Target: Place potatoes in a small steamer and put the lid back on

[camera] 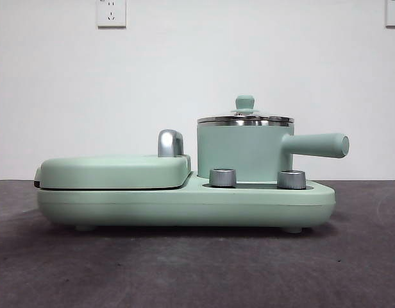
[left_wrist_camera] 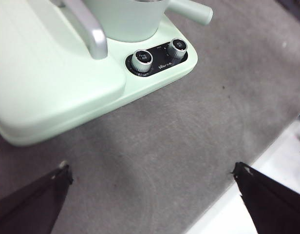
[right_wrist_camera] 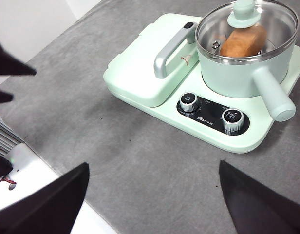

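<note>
With the potato (right_wrist_camera: pixel 242 41) under the lid (right_wrist_camera: pixel 246 29) ahead of my released right end effector (right_wrist_camera: pixel 152 187), I should stay clear, left end effector (left_wrist_camera: pixel 152 178) also released.

- Left pincer (left_wrist_camera: pixel 152 187): two matte black jaws, each a flat wedge narrowing to a blunt tip, with a pale scuffed fleck at the tip's upper corner
- Right pincer (right_wrist_camera: pixel 152 183): two matte black jaws of the same wedge form, broad at the base, with plain unmarked faces
- No screws, cables or markings can be made out on either
</note>
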You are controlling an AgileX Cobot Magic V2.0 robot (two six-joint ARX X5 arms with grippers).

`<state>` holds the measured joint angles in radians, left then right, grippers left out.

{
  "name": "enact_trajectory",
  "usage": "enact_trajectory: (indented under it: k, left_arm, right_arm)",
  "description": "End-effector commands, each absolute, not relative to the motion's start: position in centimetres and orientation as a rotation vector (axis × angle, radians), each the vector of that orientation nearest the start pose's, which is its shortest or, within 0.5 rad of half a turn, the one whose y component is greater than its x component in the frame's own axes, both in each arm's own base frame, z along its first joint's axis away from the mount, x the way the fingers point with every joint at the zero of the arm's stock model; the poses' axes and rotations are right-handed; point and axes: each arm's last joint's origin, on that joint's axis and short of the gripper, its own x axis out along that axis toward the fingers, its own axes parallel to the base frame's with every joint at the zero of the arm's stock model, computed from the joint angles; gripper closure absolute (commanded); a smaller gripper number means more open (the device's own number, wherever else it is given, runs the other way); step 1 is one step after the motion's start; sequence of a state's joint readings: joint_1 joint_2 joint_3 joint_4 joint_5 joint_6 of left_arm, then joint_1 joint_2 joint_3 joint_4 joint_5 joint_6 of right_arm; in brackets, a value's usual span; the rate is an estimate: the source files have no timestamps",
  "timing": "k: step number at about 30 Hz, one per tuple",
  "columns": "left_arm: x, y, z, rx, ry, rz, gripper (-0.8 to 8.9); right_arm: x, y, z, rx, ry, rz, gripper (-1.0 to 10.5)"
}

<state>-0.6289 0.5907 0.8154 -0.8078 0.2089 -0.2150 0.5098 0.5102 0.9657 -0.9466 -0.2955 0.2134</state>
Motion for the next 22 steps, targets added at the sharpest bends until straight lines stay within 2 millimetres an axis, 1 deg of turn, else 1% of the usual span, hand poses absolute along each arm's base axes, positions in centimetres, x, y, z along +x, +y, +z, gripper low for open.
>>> enact_trajectory:
  k: [1, 6, 7, 8, 9, 10, 11, 12, 22]
  left_arm:
    - [7.1, -5.9, 31.2, -0.144, 0.615, -0.719, 2.54]
    - [6.1, -5.0, 31.5, -0.148, 0.546, -0.682, 2.72]
    - [6.0, -4.9, 31.5, -0.149, 0.540, -0.684, 3.40]
    - [6.0, -4.9, 31.5, -0.149, 0.539, -0.684, 4.97]
    - [6.0, -4.9, 31.5, -0.146, 0.542, -0.684, 6.95]
    - [5.9, -4.8, 31.4, -0.146, 0.549, -0.682, 8.22]
    - [5.9, -4.8, 31.4, -0.146, 0.553, -0.681, 7.78]
    - [5.9, -4.8, 31.3, -0.145, 0.560, -0.680, 7.98]
    - [5.9, -4.8, 31.3, -0.144, 0.559, -0.680, 7.94]
  right_arm:
    - [5.9, 4.3, 35.2, 0.132, 0.572, 0.746, 5.3]
    - [6.6, 4.7, 35.1, 0.129, 0.597, 0.742, 5.3]
    - [6.7, 4.8, 35.0, 0.128, 0.604, 0.741, 5.4]
    - [6.9, 4.9, 35.0, 0.131, 0.614, 0.752, 6.4]
    - [6.9, 5.0, 35.0, 0.133, 0.621, 0.764, 8.3]
    - [7.0, 5.1, 35.0, 0.133, 0.626, 0.770, 9.7]
    - [7.1, 5.1, 34.9, 0.132, 0.629, 0.770, 9.2]
    - [7.2, 5.2, 34.9, 0.130, 0.632, 0.771, 9.3]
    - [7.0, 5.1, 35.0, 0.131, 0.624, 0.771, 9.3]
